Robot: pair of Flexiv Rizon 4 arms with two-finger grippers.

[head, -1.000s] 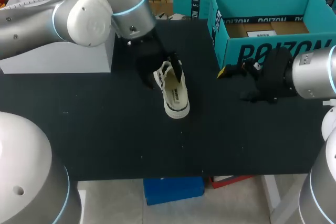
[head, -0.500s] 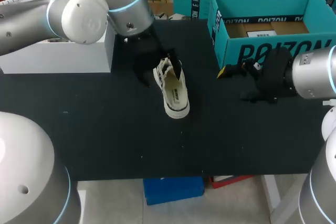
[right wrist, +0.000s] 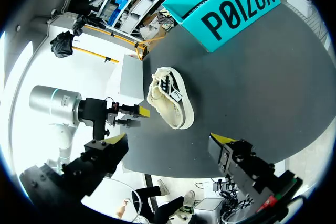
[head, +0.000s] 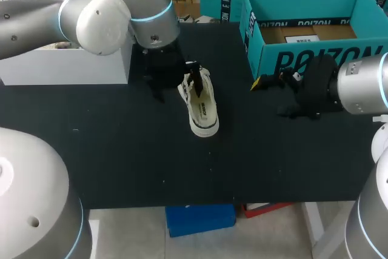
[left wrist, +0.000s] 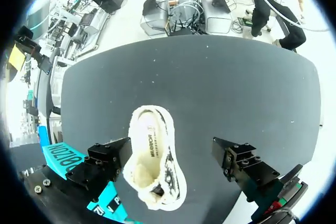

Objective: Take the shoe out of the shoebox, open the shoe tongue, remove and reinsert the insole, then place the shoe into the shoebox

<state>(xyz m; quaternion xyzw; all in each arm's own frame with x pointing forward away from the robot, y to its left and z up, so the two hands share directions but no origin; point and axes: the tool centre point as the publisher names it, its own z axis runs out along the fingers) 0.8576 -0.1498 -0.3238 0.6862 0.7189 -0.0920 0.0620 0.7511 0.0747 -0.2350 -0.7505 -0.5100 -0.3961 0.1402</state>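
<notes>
A cream low-top shoe with cream laces lies on the black table, heel toward the front edge. My left gripper hangs over its toe end, open. In the left wrist view the shoe lies between the spread fingers, nearer one of them, and the other finger stands well clear. The open teal shoebox stands at the back right. My right gripper hovers open just in front of the box, holding nothing. From the right wrist the shoe and the shoebox show ahead of the right gripper.
A white box stands at the table's back left, close behind my left arm. Cardboard and a paper slip lie inside the shoebox. Bare table stretches in front of the shoe to the front edge.
My left wrist has turned and shifted slightly over the shoe's toe end, its fingers spreading a little wider. The shoe and my right arm have stayed put.
</notes>
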